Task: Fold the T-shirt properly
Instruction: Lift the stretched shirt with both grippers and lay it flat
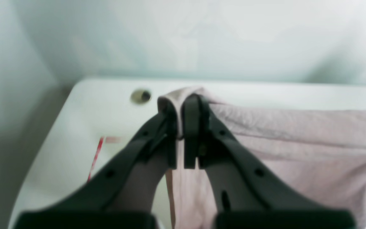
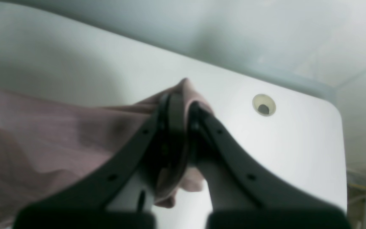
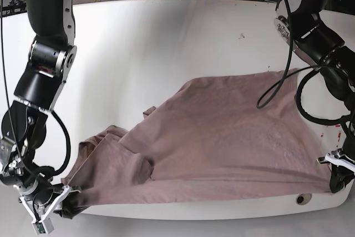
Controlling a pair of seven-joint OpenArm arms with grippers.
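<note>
Near-edge hem of T-shirt, pinched by left hand and right hand; next, carry it across worktop.

White surface with rounded corners, carrying the T-shirt.

Spread across the near half, mauve and rumpled, hem edge running along the near rim, a sleeve bunched toward the near-left in the base view. Far half bare white, marked only by a small dark speck. Round hole close to the near edge, just beside the cloth's corner. Short red mark near the right rim. Second round hole near the other corner.
</note>
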